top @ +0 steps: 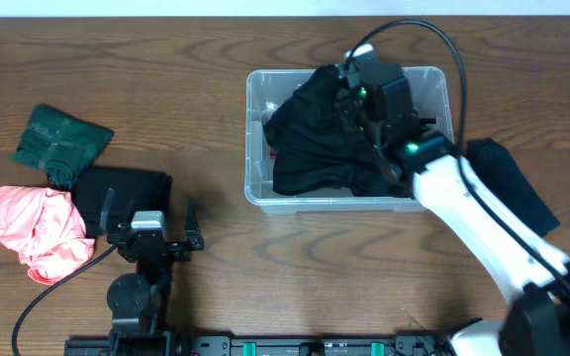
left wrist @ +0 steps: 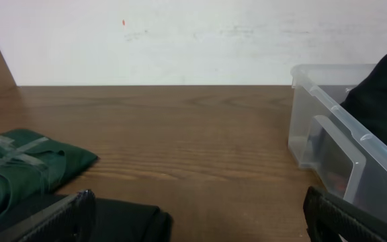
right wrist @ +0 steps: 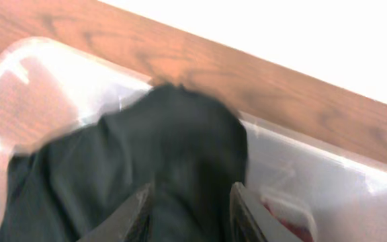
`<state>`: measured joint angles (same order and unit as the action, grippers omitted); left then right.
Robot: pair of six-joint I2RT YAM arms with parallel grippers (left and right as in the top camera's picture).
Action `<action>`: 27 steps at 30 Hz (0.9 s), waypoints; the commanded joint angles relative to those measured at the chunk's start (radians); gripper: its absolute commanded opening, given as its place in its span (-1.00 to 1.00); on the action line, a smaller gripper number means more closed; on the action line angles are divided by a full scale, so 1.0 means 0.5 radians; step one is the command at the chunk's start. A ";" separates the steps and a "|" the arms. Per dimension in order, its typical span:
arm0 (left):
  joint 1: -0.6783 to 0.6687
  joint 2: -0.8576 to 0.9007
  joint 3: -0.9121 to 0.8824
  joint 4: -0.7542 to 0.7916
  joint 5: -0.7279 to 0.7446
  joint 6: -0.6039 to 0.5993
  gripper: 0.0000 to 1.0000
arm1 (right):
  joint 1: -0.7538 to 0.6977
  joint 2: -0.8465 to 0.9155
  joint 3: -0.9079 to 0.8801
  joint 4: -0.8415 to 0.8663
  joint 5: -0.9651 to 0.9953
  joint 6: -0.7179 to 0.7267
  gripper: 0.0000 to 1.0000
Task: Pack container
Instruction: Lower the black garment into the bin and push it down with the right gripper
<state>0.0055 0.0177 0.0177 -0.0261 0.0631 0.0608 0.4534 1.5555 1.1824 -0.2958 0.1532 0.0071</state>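
The clear plastic container (top: 255, 138) stands at the back centre of the table; it also shows in the left wrist view (left wrist: 328, 141) and the right wrist view (right wrist: 46, 87). A black garment (top: 315, 138) lies bunched inside it, peaked up toward my right gripper (top: 349, 99). In the right wrist view my right gripper (right wrist: 190, 212) has the black garment (right wrist: 166, 148) between its fingers, above the container. My left gripper (top: 148, 210) is open and empty, well above the table at the front left, well apart from the container (left wrist: 200, 215).
A folded green cloth (top: 59, 143) (left wrist: 19, 168), a pink cloth (top: 33, 227) and a folded black cloth (top: 127, 193) (left wrist: 126, 222) lie at the left. Another black cloth (top: 513, 188) lies right of the container. Something red (right wrist: 284, 212) shows under the garment.
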 commanded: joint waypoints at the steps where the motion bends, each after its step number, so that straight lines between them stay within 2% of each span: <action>1: 0.009 0.001 -0.027 -0.076 0.008 0.027 0.96 | 0.027 -0.064 -0.010 -0.340 -0.056 0.060 -0.28; 6: 0.009 0.001 -0.027 -0.076 0.009 0.027 0.96 | 0.037 -0.045 -0.012 -0.956 -0.217 0.121 -0.31; 9: 0.009 0.001 -0.027 -0.077 0.008 0.027 0.96 | 0.028 -0.008 -0.018 -1.120 -0.185 0.134 -0.31; 18: 0.009 0.001 -0.027 -0.077 0.009 0.027 0.96 | -0.047 0.208 -0.031 -1.114 -0.130 0.135 -0.21; 24: 0.009 0.001 -0.027 -0.077 0.009 0.027 0.96 | -0.089 0.526 -0.032 -0.956 -0.044 0.202 -0.22; 27: 0.009 0.001 -0.027 -0.077 0.009 0.027 0.96 | -0.086 0.569 -0.031 -0.871 -0.045 0.210 -0.21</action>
<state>0.0055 0.0177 0.0177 -0.0261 0.0631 0.0608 0.4198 1.8050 1.1763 -0.7647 0.1055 0.0814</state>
